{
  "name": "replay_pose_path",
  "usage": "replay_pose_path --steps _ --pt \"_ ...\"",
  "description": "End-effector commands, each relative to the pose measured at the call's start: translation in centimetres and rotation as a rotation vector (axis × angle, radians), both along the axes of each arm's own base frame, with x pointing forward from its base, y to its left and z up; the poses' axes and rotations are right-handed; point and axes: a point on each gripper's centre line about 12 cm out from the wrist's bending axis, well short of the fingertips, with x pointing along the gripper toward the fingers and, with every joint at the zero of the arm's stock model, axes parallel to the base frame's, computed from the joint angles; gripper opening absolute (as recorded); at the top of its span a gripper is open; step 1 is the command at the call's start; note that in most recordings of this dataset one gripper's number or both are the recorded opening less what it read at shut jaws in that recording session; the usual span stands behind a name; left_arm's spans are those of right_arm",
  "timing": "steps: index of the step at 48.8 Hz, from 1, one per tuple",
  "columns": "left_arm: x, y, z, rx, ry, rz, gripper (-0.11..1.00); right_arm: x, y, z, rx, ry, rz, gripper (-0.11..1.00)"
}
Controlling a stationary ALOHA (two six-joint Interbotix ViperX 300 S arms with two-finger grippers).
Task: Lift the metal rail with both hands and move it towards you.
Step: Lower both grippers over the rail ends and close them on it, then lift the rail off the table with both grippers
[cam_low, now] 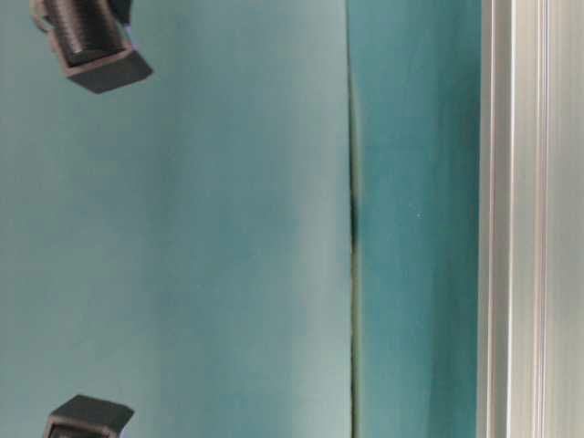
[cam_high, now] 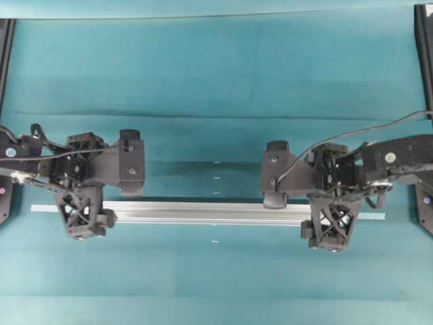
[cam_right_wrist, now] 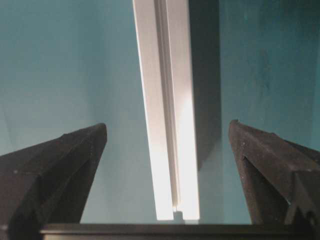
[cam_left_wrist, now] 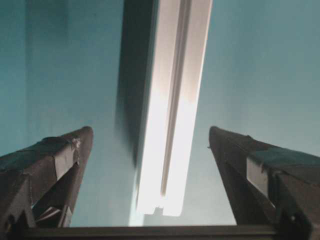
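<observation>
Lying flat on the teal mat, the metal rail runs straight across the lower middle of the overhead view, a long silver extrusion with lengthwise grooves, bright where the light catches it. One end sits just beyond my left gripper, the other just past my right gripper. From my left wrist the rail stretches away between my two pointed fingers, neither of them touching it; its cut end shows the notched profile. From my right wrist the picture is alike: the rail lies in the gap, my fingers spread wide to either side and clear of the metal. So both my pincers stand fully apart and hold nothing. My lattice-framed wrist parts overlap the rail near each end in the overhead view. A dark crease in the mat runs across above the arms, well apart from the rail. The table-level view shows the rail along one edge and a seam in the mat beside it.
</observation>
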Motion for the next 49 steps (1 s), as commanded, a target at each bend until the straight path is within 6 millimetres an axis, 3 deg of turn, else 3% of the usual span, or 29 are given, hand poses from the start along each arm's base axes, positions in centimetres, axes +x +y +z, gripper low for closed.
replay_pose_path --steps 1,16,43,49 --pt "0.3 -0.1 -0.3 -0.005 -0.018 0.009 0.99 0.1 0.2 -0.8 -0.001 0.003 0.004 1.00" --pt "0.7 -0.9 -1.7 -0.021 -0.054 0.007 0.99 0.5 0.4 -2.4 0.000 -0.034 -0.009 1.00" --pt "1.1 -1.0 -6.6 -0.016 0.001 0.001 0.99 0.0 0.2 -6.5 -0.007 -0.026 -0.022 1.00" --pt "1.2 -1.0 -7.2 -0.018 0.010 0.006 0.99 0.1 0.2 -6.7 -0.008 -0.033 -0.021 1.00"
